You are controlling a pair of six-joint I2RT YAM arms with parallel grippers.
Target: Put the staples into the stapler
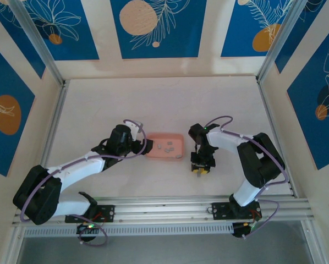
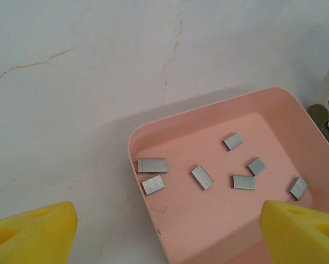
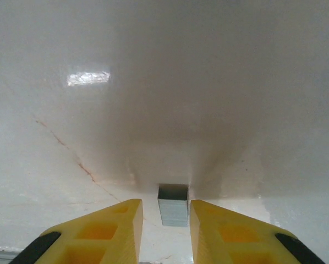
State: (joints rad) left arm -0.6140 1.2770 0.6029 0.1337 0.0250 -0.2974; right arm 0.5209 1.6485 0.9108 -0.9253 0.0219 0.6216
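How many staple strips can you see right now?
8 staple strips. Seven lie in the pink tray: two near one wall, one mid-tray, four beyond it. The eighth is on the table between the right hand's fingertips. More could be hidden.

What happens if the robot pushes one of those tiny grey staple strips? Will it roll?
Probably it slides, not rolls: the staples are flat blocks lying on the smooth pink tray. They look like stiff metal, so likely no bending. Lying so flat, they seem tricky for the open left hand to pinch.
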